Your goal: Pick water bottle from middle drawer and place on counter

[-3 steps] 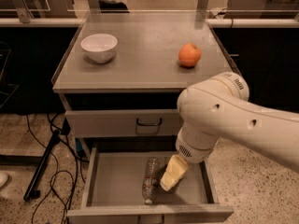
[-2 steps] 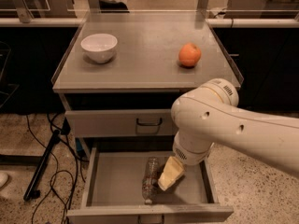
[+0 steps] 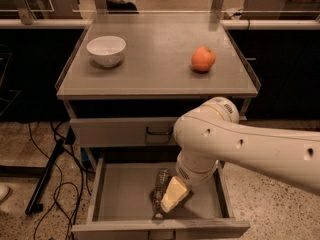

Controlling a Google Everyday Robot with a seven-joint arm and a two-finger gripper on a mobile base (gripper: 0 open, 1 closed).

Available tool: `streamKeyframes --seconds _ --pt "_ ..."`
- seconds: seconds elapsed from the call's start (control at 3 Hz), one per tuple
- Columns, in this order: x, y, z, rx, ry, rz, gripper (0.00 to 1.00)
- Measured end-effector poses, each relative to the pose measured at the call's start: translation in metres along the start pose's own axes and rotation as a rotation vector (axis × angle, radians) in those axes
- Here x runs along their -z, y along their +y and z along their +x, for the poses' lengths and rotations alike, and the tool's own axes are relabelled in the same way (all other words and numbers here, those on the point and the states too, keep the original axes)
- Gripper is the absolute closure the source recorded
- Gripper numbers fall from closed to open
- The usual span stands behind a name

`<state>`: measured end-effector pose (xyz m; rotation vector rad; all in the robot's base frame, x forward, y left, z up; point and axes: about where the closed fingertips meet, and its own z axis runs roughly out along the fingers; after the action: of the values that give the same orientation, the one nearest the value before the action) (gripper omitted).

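Observation:
The water bottle (image 3: pixel 161 180) lies lengthwise on the floor of the open middle drawer (image 3: pixel 122 196), clear and ribbed, partly covered by my gripper. My gripper (image 3: pixel 169 199) reaches down into the drawer on the end of the white arm (image 3: pixel 235 144), its pale fingers (image 3: pixel 171 194) right at the bottle's near half. The counter (image 3: pixel 155 59) is the grey top of the cabinet above the drawer.
A white bowl (image 3: pixel 106 50) stands on the counter at the back left and an orange fruit (image 3: pixel 203 59) at the right. A shut drawer front with a dark handle (image 3: pixel 159 131) is above the open drawer. Cables and a dark stand leg (image 3: pixel 47 181) lie on the floor to the left.
My arm has shifted left and lowered, bringing the gripper closer over the bottle. The bottle has not moved.

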<state>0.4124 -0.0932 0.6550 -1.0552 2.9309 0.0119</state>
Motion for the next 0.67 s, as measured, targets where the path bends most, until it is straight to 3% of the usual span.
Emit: streamKeyframes --seconds 0.33,0.67 --pt "-0.0339 0.0093 -0.0055 -0.023 0.029 -0.046 0.00" --pt "-0.0339 0.0093 -0.0055 -0.023 0.029 -0.046 0.00"
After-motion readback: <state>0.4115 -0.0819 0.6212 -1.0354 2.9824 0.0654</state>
